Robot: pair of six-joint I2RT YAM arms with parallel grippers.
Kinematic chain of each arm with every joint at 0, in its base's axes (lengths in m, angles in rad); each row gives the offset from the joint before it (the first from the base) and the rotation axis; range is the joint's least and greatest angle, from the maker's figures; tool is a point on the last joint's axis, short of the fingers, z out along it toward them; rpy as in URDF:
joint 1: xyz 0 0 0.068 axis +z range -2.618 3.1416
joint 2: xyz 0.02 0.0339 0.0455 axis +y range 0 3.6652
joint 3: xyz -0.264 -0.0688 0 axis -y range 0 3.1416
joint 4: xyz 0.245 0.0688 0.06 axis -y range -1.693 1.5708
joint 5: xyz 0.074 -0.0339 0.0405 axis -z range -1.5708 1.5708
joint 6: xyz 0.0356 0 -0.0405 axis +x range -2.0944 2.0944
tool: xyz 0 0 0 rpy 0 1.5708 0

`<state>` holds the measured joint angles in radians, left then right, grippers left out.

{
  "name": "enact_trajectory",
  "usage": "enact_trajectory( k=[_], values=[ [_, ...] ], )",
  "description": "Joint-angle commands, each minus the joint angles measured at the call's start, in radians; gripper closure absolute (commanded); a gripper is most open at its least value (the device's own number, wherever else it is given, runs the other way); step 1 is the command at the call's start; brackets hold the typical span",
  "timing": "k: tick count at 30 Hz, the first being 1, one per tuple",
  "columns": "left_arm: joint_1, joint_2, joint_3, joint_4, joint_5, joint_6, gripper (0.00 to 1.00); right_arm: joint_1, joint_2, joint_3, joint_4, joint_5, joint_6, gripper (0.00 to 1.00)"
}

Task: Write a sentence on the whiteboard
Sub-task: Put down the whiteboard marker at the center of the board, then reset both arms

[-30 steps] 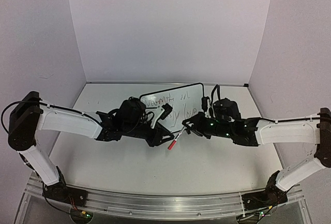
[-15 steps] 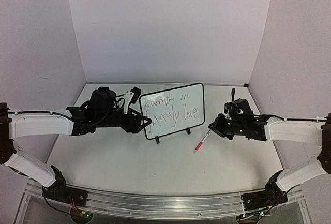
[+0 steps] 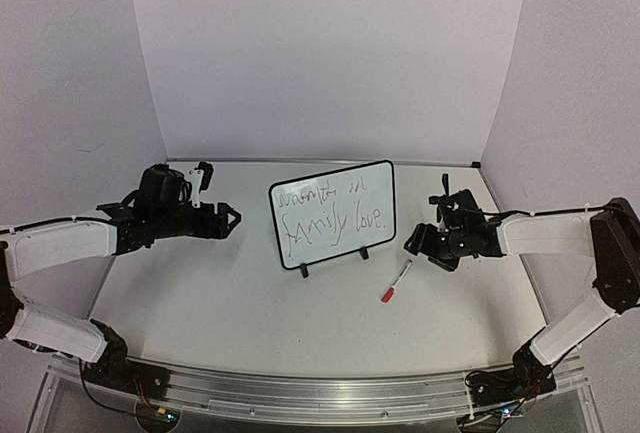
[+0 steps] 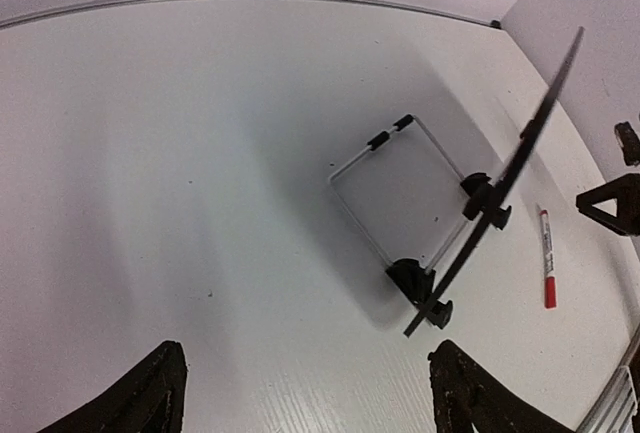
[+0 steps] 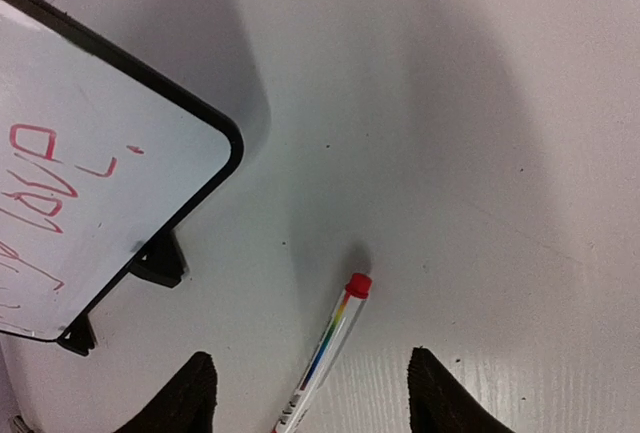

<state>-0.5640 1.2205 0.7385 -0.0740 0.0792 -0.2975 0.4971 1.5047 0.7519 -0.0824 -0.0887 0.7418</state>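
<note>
The small black-framed whiteboard (image 3: 335, 243) stood upright at the table's (image 3: 250, 303) middle on two clip feet, the red two-line sentence (image 3: 330, 215) across its face. Being so thin and lightly footed, it could probably topple if either arm swung back near it, and a brush might smear the ink. The slim red-capped marker (image 3: 396, 281) lay loose and might roll.

A second earlier both arms crowded the board, the right one pinching the marker. Now the left gripper (image 3: 232, 221) sat well left, the right gripper (image 3: 415, 246) over the dropped marker, both with fingers spread and empty.
</note>
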Motion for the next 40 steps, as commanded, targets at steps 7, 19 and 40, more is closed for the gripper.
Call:
enact_trajectory(
  k=[7,19,40],
  values=[
    [0.271,0.003,-0.035,0.035,-0.123,-0.103,0.1,-0.145,-0.109,0.06,-0.108,0.127,-0.249,0.05],
    [0.359,-0.333,-0.247,0.32,-0.467,0.08,0.01,-0.23,-0.564,-0.132,0.063,0.329,-0.54,0.03],
    [0.359,-0.303,-0.442,0.479,-0.452,0.154,0.0,-0.231,-0.87,-0.502,0.287,0.456,-0.585,0.02]
  ],
)
